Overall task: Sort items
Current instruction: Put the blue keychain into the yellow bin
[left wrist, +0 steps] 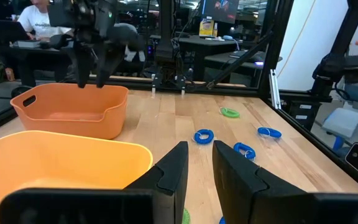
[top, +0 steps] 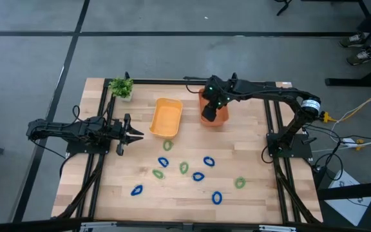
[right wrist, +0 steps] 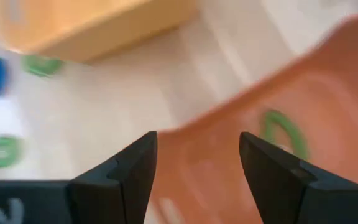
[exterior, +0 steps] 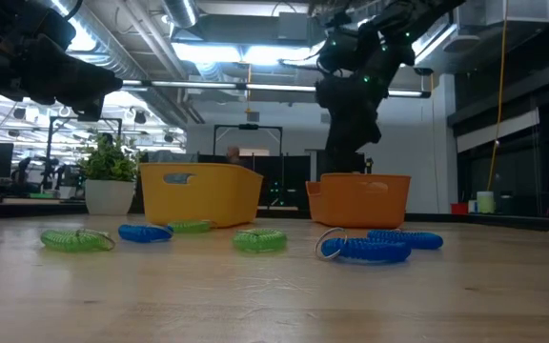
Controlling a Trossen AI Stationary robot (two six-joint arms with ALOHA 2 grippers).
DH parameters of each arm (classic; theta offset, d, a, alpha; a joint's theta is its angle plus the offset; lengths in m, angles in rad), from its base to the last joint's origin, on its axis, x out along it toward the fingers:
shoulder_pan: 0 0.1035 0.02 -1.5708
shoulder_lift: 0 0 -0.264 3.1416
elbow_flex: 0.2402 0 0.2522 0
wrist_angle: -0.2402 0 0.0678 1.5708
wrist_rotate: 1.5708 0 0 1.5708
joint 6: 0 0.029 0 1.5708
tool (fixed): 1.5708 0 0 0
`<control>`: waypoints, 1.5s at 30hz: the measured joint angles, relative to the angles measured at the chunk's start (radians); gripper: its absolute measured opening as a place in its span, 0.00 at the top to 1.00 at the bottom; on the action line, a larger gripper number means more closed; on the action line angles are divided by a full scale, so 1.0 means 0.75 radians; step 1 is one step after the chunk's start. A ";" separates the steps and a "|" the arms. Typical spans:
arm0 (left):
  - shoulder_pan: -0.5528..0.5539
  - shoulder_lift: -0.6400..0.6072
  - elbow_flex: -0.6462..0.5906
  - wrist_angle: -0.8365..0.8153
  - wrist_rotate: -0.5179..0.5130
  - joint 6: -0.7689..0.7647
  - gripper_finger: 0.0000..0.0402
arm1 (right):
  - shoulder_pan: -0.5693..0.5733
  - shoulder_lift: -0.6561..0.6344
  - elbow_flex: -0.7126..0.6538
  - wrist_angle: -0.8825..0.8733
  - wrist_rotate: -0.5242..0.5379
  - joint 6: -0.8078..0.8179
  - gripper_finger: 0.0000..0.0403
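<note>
Several small blue and green oval rings lie flat on the wooden table near its front, among them a green one (top: 183, 168) and a blue one (top: 209, 162). My right gripper (right wrist: 197, 162) hangs open, slanting down over the darker orange bin (top: 224, 120) at the far middle, with nothing between its fingers. One green ring (right wrist: 283, 132) lies on that bin's floor. A lighter yellow-orange bin (top: 166, 119) stands to the left of it. My left gripper (left wrist: 201, 168) waits level at the table's left side, its fingers a little apart and empty.
A small leafy plant in a white pot (top: 122, 87) stands at the far left corner. Black frame rails run along the table's left and right sides. Bare wood lies between the bins and most of the scattered rings.
</note>
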 joint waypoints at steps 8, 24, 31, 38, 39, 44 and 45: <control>0.000 0.000 0.000 0.000 0.000 0.000 0.82 | 0.058 0.000 0.052 0.026 -0.327 0.097 0.44; 0.000 0.000 0.000 0.000 0.000 0.000 0.82 | 0.321 0.000 0.053 0.092 -0.553 0.090 0.44; 0.000 0.000 0.000 0.000 0.000 0.000 0.82 | 0.413 0.000 0.053 0.091 -0.373 0.088 0.44; 0.000 0.000 0.000 0.000 0.000 0.000 0.83 | 0.490 0.000 0.053 0.091 -0.212 0.088 0.44; 0.000 0.000 0.000 0.000 0.000 0.000 0.83 | 0.503 -0.001 0.053 0.091 -0.212 0.088 0.44; 0.000 0.000 0.000 0.000 0.000 0.000 0.83 | 0.568 0.000 0.053 0.080 -0.212 0.088 0.44; 0.000 0.000 0.000 0.000 0.000 0.000 0.83 | 0.581 0.000 0.053 0.067 -0.206 0.089 0.44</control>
